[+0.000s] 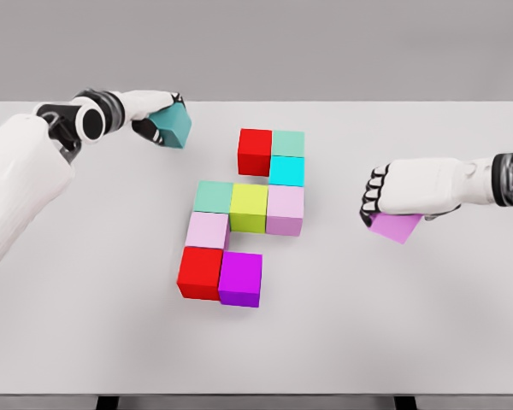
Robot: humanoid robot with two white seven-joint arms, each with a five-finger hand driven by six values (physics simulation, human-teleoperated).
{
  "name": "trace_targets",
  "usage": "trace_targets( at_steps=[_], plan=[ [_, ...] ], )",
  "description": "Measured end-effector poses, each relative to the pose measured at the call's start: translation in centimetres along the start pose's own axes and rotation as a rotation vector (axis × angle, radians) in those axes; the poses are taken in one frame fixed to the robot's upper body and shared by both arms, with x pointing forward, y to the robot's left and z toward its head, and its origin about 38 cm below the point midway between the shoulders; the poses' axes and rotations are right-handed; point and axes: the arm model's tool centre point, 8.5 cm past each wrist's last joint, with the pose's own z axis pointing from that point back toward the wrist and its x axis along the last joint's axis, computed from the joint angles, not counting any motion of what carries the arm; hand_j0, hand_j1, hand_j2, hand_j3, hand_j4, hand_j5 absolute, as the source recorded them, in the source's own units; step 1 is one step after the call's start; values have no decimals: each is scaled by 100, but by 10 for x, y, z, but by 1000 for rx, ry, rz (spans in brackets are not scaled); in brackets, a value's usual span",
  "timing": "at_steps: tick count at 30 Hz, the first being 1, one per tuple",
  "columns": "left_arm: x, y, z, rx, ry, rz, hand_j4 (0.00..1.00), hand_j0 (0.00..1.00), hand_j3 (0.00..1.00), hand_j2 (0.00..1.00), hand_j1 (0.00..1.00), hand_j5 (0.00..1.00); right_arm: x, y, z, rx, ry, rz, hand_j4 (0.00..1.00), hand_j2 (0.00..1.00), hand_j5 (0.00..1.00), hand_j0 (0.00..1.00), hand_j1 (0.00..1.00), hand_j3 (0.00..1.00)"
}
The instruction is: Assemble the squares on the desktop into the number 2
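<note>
**A:** Well, how do you reckon these cubes will handle?

**B:** Rigid and light, I'd judge. They have flat faces and sharp edges, with a smooth, matte finish, so possibly a bit slippery under hard fingers. Nothing looks fragile. Best hold is on two opposite side faces, fingers against thumb, leaving the bottom face free to land flat.

**A:** What are the hands doing?

**B:** The left hand [154, 115] has its fingers wrapped around a teal cube [174, 126], which sits tilted in the grip, above the table's [427, 325] far-left area. The right hand [406, 192] is curled over a violet cube [396, 226], which pokes out beneath the palm, also tilted. I can't tell whether that one is touching the surface.

**A:** And the figure itself?

**B:** It lies between the two hands, well apart from both. Toward the left hand's side of the top row is a red cube [255, 151], with a mint cube [288, 143] beside it and a cyan cube [286, 171] just below that. The middle row runs pale teal [213, 196], yellow-green [249, 207], pink [285, 209]. Below come a pale pink cube [208, 230], another red one [200, 272] and a magenta cube [240, 278].

**A:** Any labels or writing?

**B:** None. Every face I can see is plain colour.

**A:** Where would the held ones go?

**B:** My guess is that they extend the top and bottom bars.
</note>
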Motion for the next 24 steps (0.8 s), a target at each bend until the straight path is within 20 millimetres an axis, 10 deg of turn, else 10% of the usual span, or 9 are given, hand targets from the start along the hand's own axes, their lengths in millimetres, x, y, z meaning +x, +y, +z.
trace_targets(
  at_steps=[24],
  plan=[
    [29, -23, 4, -76, 82, 172, 40, 40, 40, 40, 40, 40, 46, -28, -71, -77, -259, -17, 48, 48, 48, 48, 48, 48]
  ],
)
